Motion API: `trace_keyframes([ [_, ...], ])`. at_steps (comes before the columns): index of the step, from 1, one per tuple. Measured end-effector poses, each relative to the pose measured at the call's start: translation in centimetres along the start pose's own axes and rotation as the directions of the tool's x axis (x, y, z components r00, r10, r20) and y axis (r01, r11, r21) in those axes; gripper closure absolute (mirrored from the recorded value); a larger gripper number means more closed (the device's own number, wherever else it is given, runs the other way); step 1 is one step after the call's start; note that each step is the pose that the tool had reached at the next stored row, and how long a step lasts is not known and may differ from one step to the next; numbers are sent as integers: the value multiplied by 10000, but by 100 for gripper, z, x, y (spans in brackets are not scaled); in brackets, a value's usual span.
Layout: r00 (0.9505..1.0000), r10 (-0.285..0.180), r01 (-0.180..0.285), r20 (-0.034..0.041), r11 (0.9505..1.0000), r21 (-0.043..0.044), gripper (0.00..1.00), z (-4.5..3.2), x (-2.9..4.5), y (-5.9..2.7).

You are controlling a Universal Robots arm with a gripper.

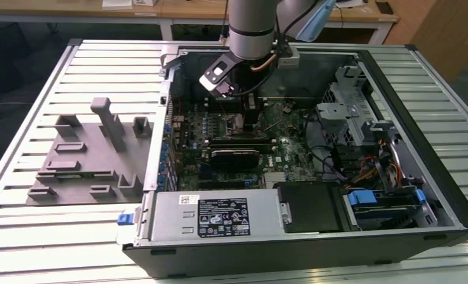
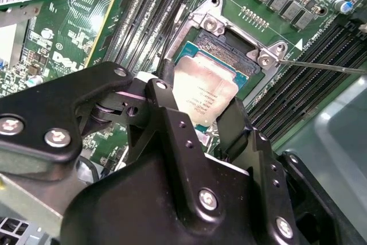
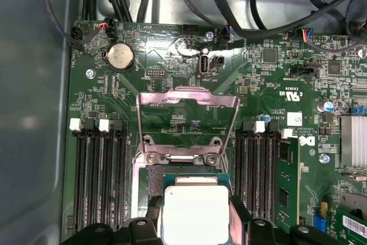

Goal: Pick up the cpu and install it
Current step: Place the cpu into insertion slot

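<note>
We have the cpu (image 2: pixel 205 91), a small flat square chip with a silvery-grey metal top and a blue-green rim, clamped by two opposite edges between the black metal fingers (image 2: pixel 172 121) of the gripper (image 2: pixel 198 107). It sits right over the open square socket (image 2: pixel 223 47) on the green motherboard (image 2: pixel 51 38), inside the black tower computer case (image 1: pixel 297 254). The socket's hinged silvery retaining frame (image 3: pixel 186 101) stands raised beyond it.

To do this well, we judge the chip should go down flat and square to the recess, corners matched, with no sideways sliding, since the contacts underneath would bend easily.

The chip covers most of the socket, so we cannot tell whether it already rests in the recess or hangs just above. Its corner marking is too small to make out. In the exterior view the grey arm (image 1: pixel 249 29) hides the socket
</note>
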State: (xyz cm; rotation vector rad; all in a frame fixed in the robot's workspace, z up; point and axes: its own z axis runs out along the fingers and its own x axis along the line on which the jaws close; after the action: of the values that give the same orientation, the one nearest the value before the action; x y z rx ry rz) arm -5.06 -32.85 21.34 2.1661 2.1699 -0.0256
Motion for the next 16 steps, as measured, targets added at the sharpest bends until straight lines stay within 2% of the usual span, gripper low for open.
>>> trace_keyframes([
  [16,10000,1,-1,-1,10000,-1,46,63,34,-2],
])
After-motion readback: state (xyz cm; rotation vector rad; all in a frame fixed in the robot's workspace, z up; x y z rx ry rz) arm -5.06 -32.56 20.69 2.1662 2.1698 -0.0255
